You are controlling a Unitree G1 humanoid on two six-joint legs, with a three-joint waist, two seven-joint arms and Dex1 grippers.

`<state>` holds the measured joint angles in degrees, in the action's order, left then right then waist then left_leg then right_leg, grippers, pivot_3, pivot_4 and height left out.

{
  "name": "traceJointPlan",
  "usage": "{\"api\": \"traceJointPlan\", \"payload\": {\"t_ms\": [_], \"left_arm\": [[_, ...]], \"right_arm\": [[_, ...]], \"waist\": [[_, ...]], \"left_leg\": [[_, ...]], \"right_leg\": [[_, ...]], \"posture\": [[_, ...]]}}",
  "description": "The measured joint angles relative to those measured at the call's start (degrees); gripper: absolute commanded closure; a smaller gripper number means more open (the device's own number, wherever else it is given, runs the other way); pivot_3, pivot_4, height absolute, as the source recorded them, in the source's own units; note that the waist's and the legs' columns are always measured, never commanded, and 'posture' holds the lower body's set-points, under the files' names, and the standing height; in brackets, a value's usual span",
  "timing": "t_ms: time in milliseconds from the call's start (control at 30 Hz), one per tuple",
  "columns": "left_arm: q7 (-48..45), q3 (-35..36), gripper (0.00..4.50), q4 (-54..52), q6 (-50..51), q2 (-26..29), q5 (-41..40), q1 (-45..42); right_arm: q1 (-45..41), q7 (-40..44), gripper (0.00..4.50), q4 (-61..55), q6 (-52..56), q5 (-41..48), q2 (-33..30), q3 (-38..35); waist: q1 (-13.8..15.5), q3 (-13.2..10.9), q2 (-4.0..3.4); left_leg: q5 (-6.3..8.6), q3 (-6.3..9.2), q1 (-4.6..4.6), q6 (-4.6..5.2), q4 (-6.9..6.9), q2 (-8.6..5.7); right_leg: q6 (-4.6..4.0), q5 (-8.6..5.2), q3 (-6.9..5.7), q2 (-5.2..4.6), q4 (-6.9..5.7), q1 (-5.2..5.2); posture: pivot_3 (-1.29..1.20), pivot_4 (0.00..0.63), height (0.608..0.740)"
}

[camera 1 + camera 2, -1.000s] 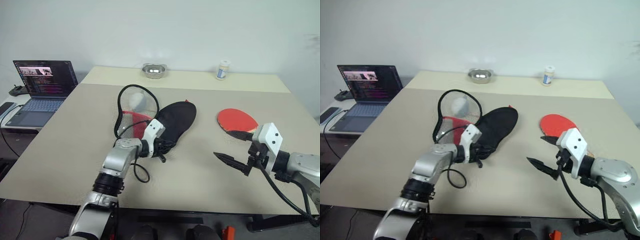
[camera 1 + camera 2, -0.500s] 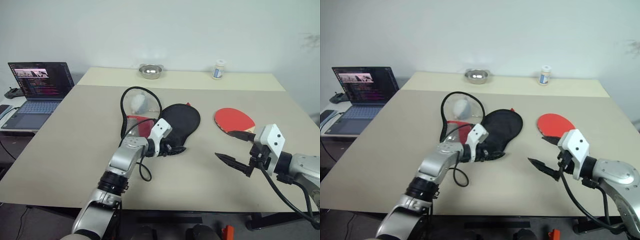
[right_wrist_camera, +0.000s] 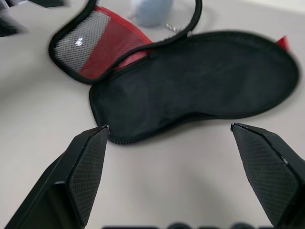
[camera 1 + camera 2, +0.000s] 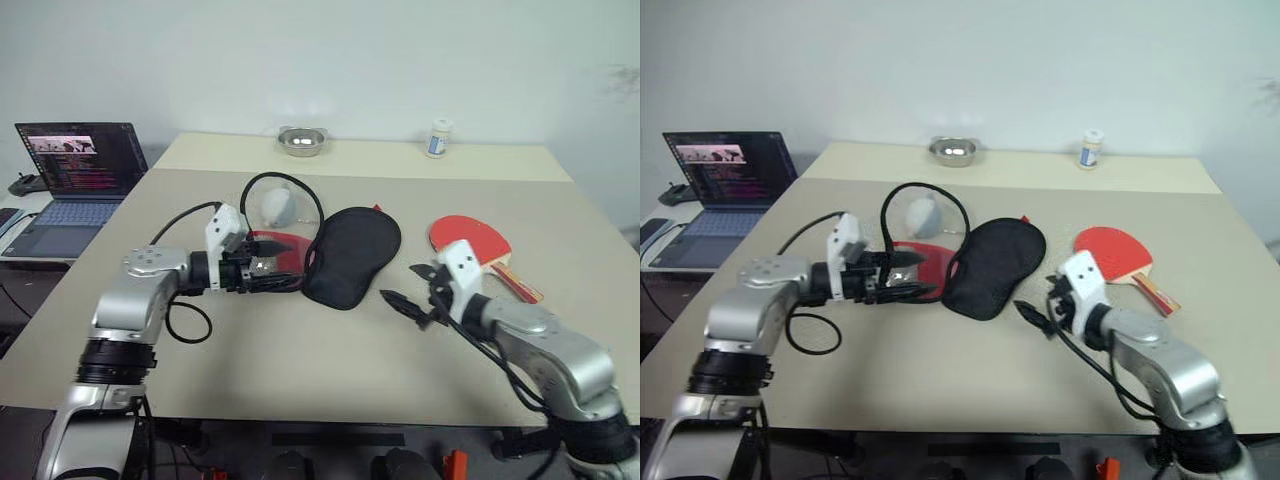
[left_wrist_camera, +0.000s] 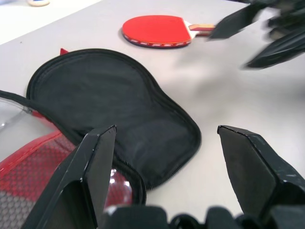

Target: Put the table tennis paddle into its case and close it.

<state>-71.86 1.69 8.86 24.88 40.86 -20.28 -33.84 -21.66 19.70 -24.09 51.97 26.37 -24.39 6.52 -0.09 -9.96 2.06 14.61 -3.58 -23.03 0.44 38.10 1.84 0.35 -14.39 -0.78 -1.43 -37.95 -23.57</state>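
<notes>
Beige surface [image 4: 150,330]: case [image 4: 345,255] lies unzipped mid-surface, paddle [image 4: 470,240] well apart to its right, uncased; left tool [image 4: 275,275] and right tool [image 4: 400,292] both wide, empty; insertion and zipping remain.

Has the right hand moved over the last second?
Yes. The right hand has swung toward the robot's left, from in front of the table tennis paddle to a spot close beside the case, open and empty.
</notes>
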Motion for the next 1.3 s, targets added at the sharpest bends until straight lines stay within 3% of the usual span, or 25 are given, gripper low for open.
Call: {"api": "traceJointPlan", "payload": {"t_ms": [300,567,667,867,1033,1300], "left_arm": [[1.05,0.18,0.82,0.04,-0.34,-0.65,-0.12,-0.21],[1.50,-0.16,0.82,0.08,-0.34,-1.82,-0.09,-1.38],[1.57,-0.29,0.80,0.13,-0.34,-2.03,-0.07,-1.54],[1.72,-1.15,0.80,0.48,-0.43,-2.28,-0.04,-1.88],[1.59,-1.41,0.80,0.47,-0.60,-2.30,-0.04,-1.86],[1.16,-2.43,0.80,0.42,-0.70,-3.45,-0.03,-1.93]], "right_arm": [[-8.83,-7.42,0.00,20.20,-0.90,-8.94,10.77,3.41],[-11.75,-4.79,0.00,28.65,-5.49,-12.40,15.40,6.12],[-13.02,-3.57,0.61,30.72,-7.09,-14.11,17.10,8.05],[-14.02,-2.75,2.70,33.26,-9.03,-16.78,18.78,9.05],[-14.42,-3.94,4.47,34.73,-8.34,-16.71,19.74,5.32],[-14.53,-3.79,4.47,32.22,-1.44,-13.13,17.25,-3.65]], "waist": [[-0.06,0.00,0.00],[-0.59,0.00,0.00],[-1.23,0.00,0.00],[-1.61,0.00,0.00],[-1.62,0.00,-0.01],[-1.37,0.00,-0.01]], "left_leg": [[0.00,-0.04,-0.02,0.00,-0.03,0.02],[0.00,-0.05,-0.02,0.00,-0.05,0.07],[0.00,-0.05,-0.03,0.00,-0.05,0.08],[0.00,-0.06,-0.02,0.00,-0.06,0.09],[-0.01,-0.05,-0.02,-0.02,-0.06,0.11],[-0.01,-0.06,-0.08,-0.02,-0.05,-0.04]], "right_leg": [[0.00,0.01,0.02,0.01,-0.04,-0.08],[-0.01,0.01,0.04,0.06,-0.11,-0.13],[-0.01,0.01,0.04,0.06,-0.12,-0.14],[-0.01,0.01,0.05,0.05,-0.12,-0.14],[-0.02,0.02,0.04,0.05,-0.16,-0.16],[-0.01,0.02,0.04,-0.11,-0.11,-0.15]], "posture": [[0.00,0.150,0.740],[0.00,0.150,0.740],[0.00,0.150,0.740],[0.00,0.150,0.740],[0.00,0.150,0.740],[0.00,0.150,0.740]]}}
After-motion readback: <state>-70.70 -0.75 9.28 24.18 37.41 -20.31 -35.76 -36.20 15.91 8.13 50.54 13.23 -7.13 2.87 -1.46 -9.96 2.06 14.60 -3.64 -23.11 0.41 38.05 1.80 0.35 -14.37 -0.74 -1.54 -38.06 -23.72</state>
